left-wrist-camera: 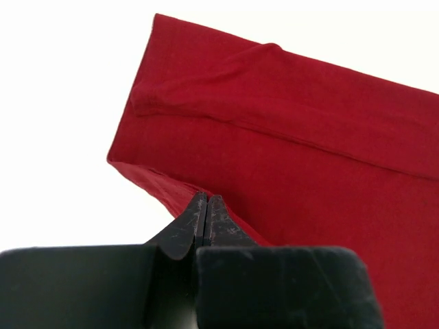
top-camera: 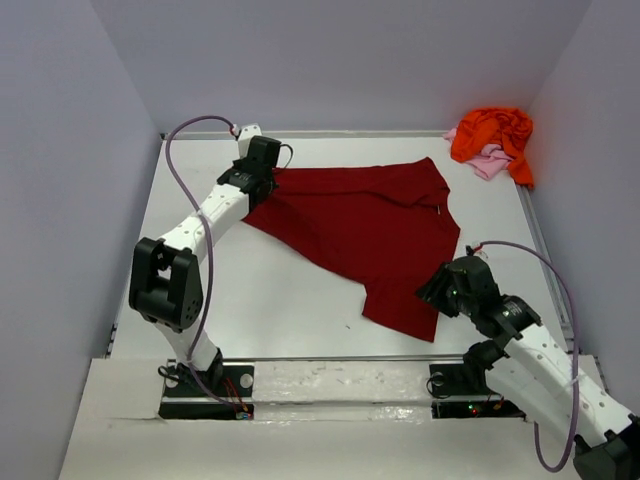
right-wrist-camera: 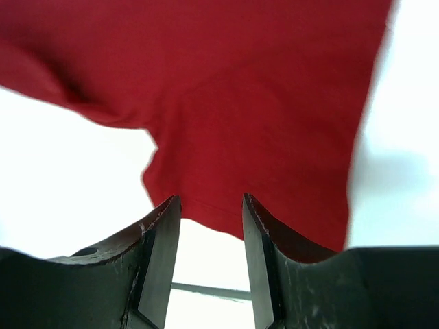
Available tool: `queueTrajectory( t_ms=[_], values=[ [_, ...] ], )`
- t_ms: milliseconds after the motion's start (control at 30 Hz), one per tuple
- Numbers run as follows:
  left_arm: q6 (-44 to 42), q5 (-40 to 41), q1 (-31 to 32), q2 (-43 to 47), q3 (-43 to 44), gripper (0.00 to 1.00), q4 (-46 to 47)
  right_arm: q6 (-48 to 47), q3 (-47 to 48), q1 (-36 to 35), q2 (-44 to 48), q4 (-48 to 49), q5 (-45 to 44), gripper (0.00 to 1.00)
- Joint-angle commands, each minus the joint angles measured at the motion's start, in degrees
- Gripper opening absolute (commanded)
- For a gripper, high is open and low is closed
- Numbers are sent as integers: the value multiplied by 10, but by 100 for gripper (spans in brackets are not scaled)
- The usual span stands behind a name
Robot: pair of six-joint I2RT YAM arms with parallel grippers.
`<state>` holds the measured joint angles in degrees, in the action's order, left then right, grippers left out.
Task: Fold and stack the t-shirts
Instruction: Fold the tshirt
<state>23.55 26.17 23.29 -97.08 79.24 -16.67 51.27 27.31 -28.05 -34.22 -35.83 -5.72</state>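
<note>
A dark red t-shirt (top-camera: 370, 225) lies spread across the middle of the white table (top-camera: 270, 295). My left gripper (top-camera: 266, 180) is at its far left corner. In the left wrist view that gripper (left-wrist-camera: 206, 197) is shut, its tips pinching the edge of the dark red t-shirt (left-wrist-camera: 288, 130), with fine wrinkles running to them. My right gripper (top-camera: 433, 291) hovers at the shirt's near right corner. Seen from the right wrist, it (right-wrist-camera: 210, 199) is open, and the hem of the dark red t-shirt (right-wrist-camera: 226, 116) lies just past its tips. An orange t-shirt (top-camera: 492, 135) is bunched on a pale pink one (top-camera: 488, 164) at the back right corner.
Grey walls (top-camera: 60, 180) close in the table on the left, back and right. A metal strip (top-camera: 340, 378) runs along the near edge between the two arm bases. The left arm's cable (top-camera: 172, 160) loops above the table's left side.
</note>
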Motion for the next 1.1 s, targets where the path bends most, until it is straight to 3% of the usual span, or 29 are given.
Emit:
queueTrajectory(
  t_ms=[0, 167, 233, 400, 800, 1067],
  values=[
    [-15, -11, -32, 52, -11, 0, 8, 62, 16, -7, -45, -76, -47, 46],
    [-6, -48, -65, 78, -26, 0, 21, 9, 67, -7, -181, -13, -107, 46],
    [-8, -43, -66, 87, -29, 0, 21, -15, 105, -7, -255, 8, -110, 46],
    [-9, -38, -72, 94, -28, 0, 19, -23, 141, -7, -335, 19, -96, 46],
    [1, -60, -113, 68, -15, 0, 24, -72, 136, -12, -327, -9, 66, 47],
    [0, -43, -123, 50, -9, 0, 31, -53, 78, -34, -255, -39, 148, 47]
  ],
)
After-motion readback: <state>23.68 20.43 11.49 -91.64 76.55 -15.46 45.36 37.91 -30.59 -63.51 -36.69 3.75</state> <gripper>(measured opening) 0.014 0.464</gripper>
